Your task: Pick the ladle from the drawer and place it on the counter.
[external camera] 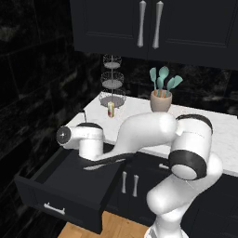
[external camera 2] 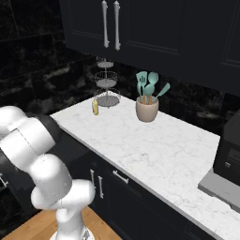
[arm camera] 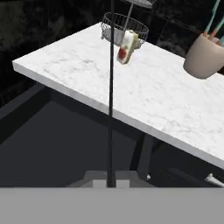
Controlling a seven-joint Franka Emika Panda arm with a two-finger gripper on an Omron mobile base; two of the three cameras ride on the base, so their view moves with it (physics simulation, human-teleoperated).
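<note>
Claw (arm camera: pixel 111 183) gripping ladle (arm camera: pixel 111 87) above drawer (external camera: pixel 69 186)

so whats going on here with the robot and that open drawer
The robot's hand is shut on the thin handle of the black ladle, holding it above the open drawer. The ladle rises in front of the edge of the white counter and has not yet been set down on it.
</note>
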